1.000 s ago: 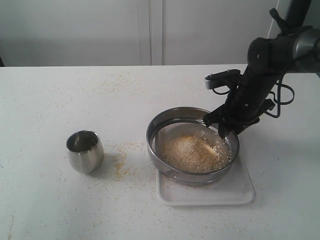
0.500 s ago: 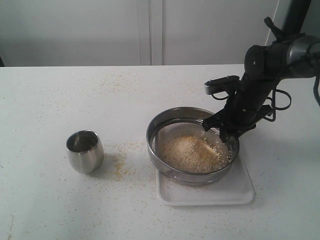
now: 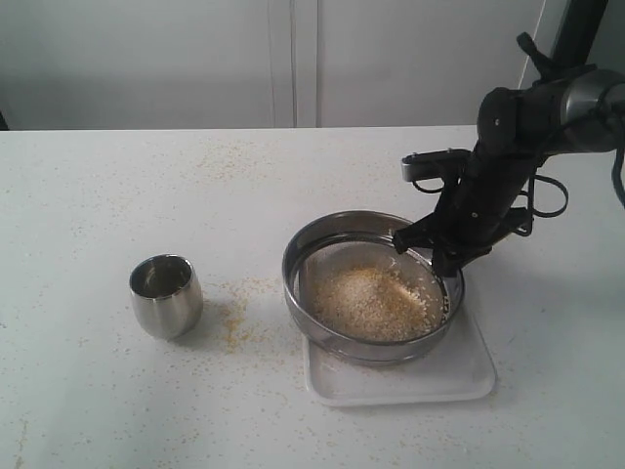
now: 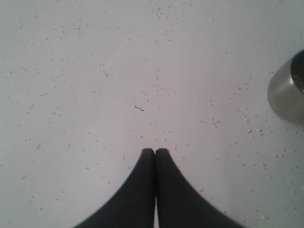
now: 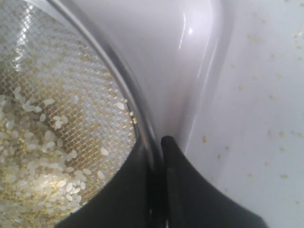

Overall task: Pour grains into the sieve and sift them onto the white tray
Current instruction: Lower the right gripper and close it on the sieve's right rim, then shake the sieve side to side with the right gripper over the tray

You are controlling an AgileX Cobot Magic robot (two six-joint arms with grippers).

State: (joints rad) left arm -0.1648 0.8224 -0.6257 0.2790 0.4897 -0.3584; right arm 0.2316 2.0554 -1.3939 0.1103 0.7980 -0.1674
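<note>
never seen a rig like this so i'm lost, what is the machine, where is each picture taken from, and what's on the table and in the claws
It is a robot with two arms, each ending in a two-fingered gripper. One picture comes from a camera off the arms, overlooking the table; the other two come from cameras on the wrists, looking past the dark fingers. On the table stand a small steel cup and the white tray, with the sieve over the tray and the grains heaped on its mesh. Stray grains speckle the table. The right gripper is pinched on the sieve's rim, one finger inside, one outside. The left gripper is shut and empty, above the table near the cup.
</note>
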